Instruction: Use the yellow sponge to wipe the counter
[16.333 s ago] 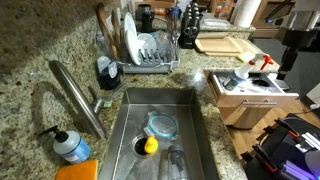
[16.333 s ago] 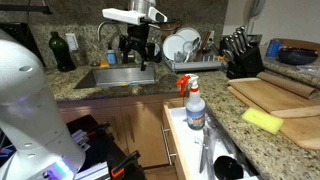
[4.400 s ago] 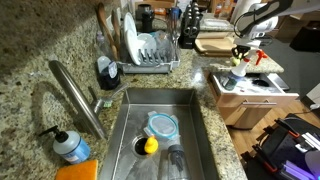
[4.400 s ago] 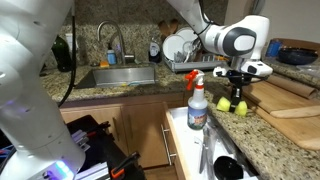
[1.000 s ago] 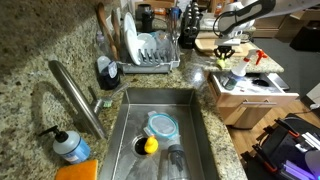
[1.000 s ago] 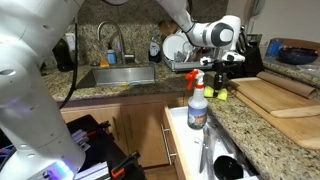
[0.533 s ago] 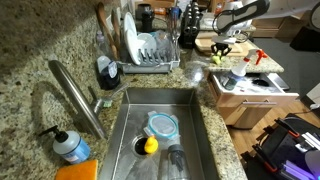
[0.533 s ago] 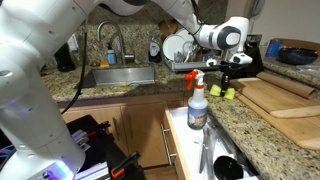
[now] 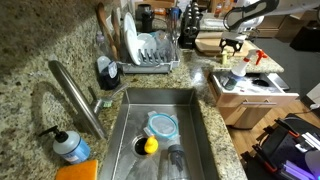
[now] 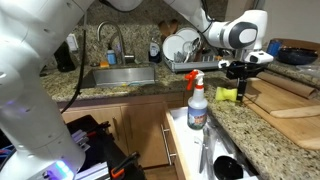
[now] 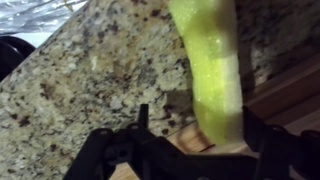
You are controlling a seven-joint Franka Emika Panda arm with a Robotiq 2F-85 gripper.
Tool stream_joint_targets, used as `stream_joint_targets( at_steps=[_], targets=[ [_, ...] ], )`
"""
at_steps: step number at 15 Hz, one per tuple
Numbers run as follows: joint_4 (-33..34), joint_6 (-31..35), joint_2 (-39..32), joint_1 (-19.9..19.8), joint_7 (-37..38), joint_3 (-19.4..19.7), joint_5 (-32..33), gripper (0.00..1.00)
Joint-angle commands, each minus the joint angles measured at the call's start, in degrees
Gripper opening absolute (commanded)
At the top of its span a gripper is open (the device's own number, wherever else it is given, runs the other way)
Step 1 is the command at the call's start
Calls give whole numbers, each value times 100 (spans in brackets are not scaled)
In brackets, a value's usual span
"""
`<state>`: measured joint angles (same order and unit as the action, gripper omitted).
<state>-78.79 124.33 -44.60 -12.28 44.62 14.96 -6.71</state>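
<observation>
Yellow sponge [image 10: 229, 95] on speckled granite counter [image 11: 95, 75], kitchen.

An exterior view hangs high over the sink [image 9: 190, 130] and faces down along the granite counter [image 9: 30, 50]; the claw [image 9: 232, 47] is small and far off, the dish rack [image 9: 150, 55] well to its side. An exterior view stands lower at the counter's front, nearer, with the spray bottle [image 10: 196, 103] just beside the claw. Both share sink, rack, bottle and claw. The wrist view looks down, very close, at the yellow sponge [image 11: 212, 70] under the claw
</observation>
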Motion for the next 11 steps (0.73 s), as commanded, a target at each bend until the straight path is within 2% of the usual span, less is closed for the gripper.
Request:
stream_joint_targets(
  at_steps=[1,5,7,8,11],
  targets=[
    [-698,-288,763,-23,-248,228,276,100],
    [-1217,-32,1659,-75,-198,628,658,100],
    [-1434,135,2154,-248,-205,695,520,100],
    [-795,-123,1506,-218,-109,618,599,100],
    [-1097,-108,2045,-344,-126,661,577,100]
  ],
)
